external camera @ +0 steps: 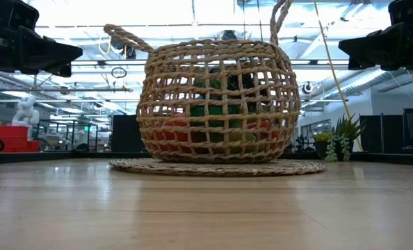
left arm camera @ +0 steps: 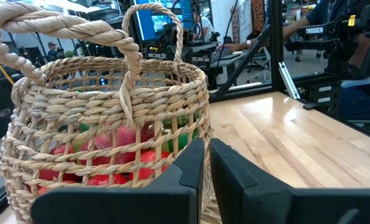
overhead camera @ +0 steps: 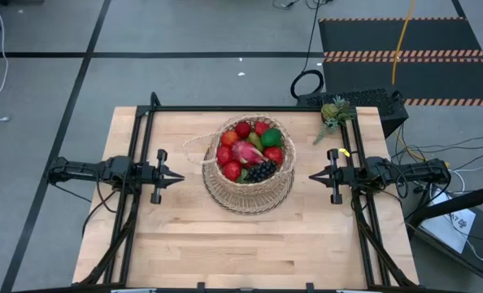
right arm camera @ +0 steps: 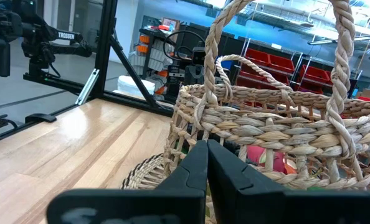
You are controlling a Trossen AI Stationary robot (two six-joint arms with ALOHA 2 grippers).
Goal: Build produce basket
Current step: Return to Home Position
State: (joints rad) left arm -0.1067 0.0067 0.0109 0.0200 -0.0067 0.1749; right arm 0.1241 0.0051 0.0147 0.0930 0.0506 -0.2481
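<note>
The tan woven basket (overhead camera: 250, 167) stands upright on its round flat base (external camera: 217, 167) at the middle of the wooden table. Inside lie red round fruits (overhead camera: 243, 129), a pink dragon fruit (overhead camera: 245, 151), a green fruit (overhead camera: 271, 137) and dark grapes (overhead camera: 262, 171); through the weave the low view shows red and green (external camera: 213, 111). My left gripper (overhead camera: 180, 177) hovers level to the basket's left, shut, holding nothing. My right gripper (overhead camera: 312, 176) hovers level to the basket's right, shut, holding nothing. In the wrist views both shut grippers (left arm camera: 205, 163) (right arm camera: 207, 163) point at the basket wall.
A small potted succulent stands at the table's far right corner, beside the black frame rail. Bare tabletop (overhead camera: 241, 244) stretches in front of the basket. The arms' black frame (overhead camera: 144, 146) borders the left, right and far sides.
</note>
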